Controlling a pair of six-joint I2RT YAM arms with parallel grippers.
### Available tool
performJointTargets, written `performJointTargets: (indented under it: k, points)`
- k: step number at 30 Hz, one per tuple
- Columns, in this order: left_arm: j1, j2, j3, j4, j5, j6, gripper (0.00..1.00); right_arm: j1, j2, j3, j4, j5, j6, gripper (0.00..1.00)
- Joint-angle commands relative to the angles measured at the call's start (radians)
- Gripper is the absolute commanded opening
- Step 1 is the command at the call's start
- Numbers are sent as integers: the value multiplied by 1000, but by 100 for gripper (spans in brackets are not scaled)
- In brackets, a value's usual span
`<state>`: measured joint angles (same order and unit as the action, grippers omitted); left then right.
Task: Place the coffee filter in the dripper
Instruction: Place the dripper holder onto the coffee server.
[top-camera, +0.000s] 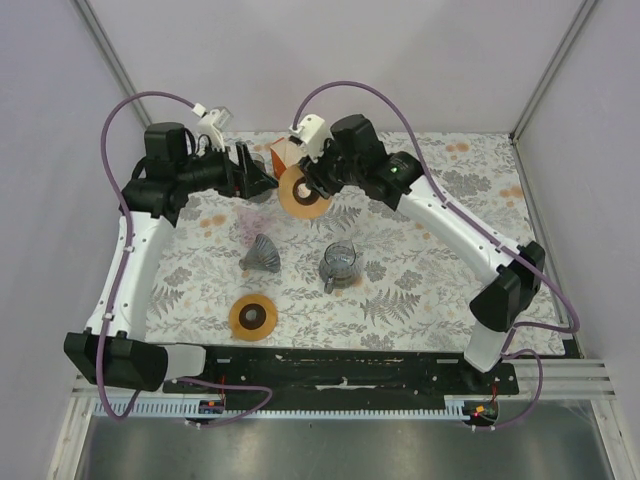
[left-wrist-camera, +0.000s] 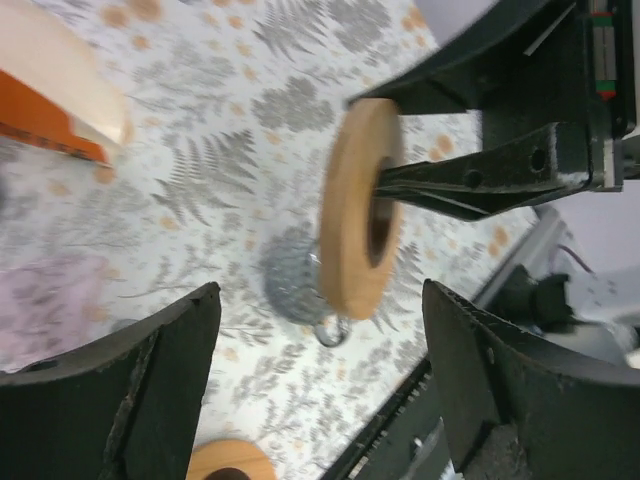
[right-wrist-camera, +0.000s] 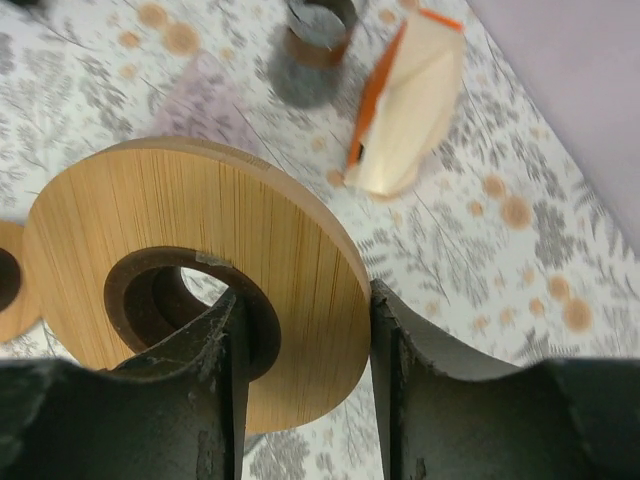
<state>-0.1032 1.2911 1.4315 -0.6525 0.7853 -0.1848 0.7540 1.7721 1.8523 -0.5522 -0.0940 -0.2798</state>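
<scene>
**A:** Floral tabletop (top-camera: 400, 290), and the right tool (right-wrist-camera: 305, 320) is pinching the wooden ring (top-camera: 303, 192), one finger through its hole. And the left tool (top-camera: 247, 172)?

**B:** It's hanging spread wide at the ring's 9 o'clock, gripping nothing. The coffee filter (top-camera: 283, 153) (cream paper, orange edge, I judge) is standing untouched at the ring's 11 o'clock.

**A:** Then I'm advising a square, firm pinch, with the left tool drawing well clear before any swing.
</scene>
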Motion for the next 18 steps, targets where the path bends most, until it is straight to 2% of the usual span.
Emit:
performJointTargets:
  k: [1,4,8,13,18]
  points:
    - [25,-6,95,-62,-250,137,88,-45,-14,82,-244,135,56,0]
    - [49,-42,75,-68,-308,160,88,-47,-33,-25,-304,217,80,0]
    - [57,-61,11,-78,-320,183,89,-48,-48,-163,-308,123,136,0]
    - [68,-50,-37,-58,-366,183,89,-48,15,-196,-311,126,129,0]
    - [71,-46,-43,-58,-340,183,88,-48,27,-246,-311,97,133,4]
